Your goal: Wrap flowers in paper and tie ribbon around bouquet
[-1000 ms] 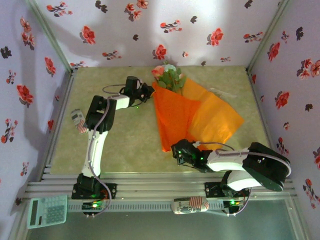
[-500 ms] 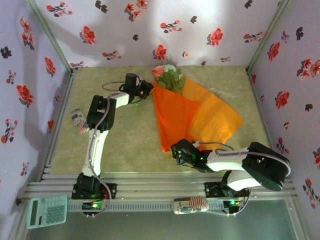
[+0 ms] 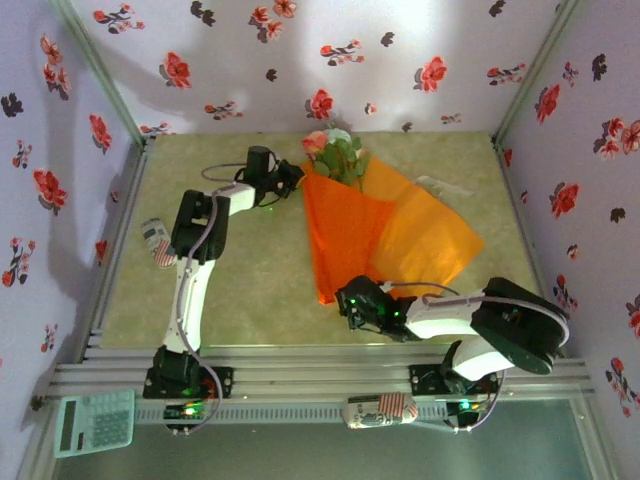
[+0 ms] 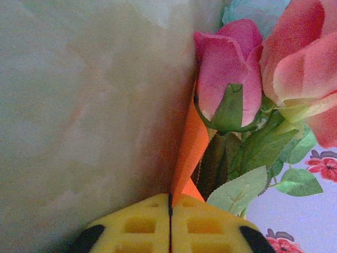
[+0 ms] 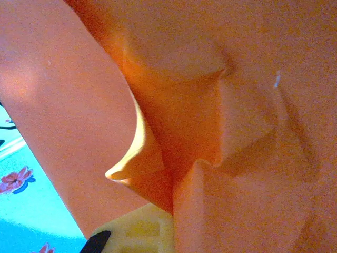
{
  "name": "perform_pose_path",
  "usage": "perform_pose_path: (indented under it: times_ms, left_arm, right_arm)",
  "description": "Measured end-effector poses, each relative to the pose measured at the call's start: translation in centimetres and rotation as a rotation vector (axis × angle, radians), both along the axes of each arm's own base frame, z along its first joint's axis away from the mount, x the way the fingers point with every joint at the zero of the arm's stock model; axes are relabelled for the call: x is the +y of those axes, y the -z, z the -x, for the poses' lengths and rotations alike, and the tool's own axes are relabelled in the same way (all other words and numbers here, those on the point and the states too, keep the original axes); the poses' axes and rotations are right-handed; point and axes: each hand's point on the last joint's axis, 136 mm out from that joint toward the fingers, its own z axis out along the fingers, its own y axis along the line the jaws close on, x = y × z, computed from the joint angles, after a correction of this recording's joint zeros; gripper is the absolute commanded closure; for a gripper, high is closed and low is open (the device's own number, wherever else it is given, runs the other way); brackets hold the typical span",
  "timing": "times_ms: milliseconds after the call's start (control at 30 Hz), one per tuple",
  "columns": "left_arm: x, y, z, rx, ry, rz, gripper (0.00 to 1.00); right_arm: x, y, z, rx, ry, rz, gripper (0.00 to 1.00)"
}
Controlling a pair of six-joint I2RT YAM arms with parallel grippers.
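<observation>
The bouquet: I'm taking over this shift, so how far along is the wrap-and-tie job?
Done: the flowers lie on the paper, and one side looks folded over the stems. In hand: the left gripper pinches the paper edge by the blooms, and the right gripper pinches the near end. Left: rolling the open flap over and tying the loose ribbon.

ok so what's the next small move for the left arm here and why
Probably open the left gripper, pinched on the edge of the paper beside the flowers, and bring it back to the paper's near end, as the left side is already folded over. The right gripper grips the paper's narrow near end, and the paper's right half lies flat and open, so the wrap isn't closed yet.
</observation>
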Motion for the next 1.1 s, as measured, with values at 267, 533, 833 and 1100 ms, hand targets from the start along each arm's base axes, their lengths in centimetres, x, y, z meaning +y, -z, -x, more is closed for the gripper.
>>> perform_pose_path:
  times_ms: [267,533,833,1100]
  left_arm:
    - [6.9,-1.0,2.3,0.082,-0.154,-0.122,0.69]
    - [4.5,-8.2,13.2,0.094,-0.018,-0.241,0.84]
    - [-6.4,-4.8,32.1,0.287,0.491,-0.311,0.98]
    - [-9.1,-3.0,37.0,0.330,0.652,-0.363,1.00]
  right_arm:
    - [1.0,-0.3,0.8,0.066,-0.051,0.023,0.49]
    - [-2.8,-7.6,-0.7,0.069,0.020,0.084,0.39]
    - [-15.1,-7.9,-3.3,0.096,0.009,0.404,0.40]
    - [-17.7,-5.3,1.7,0.149,-0.145,0.412,0.41]
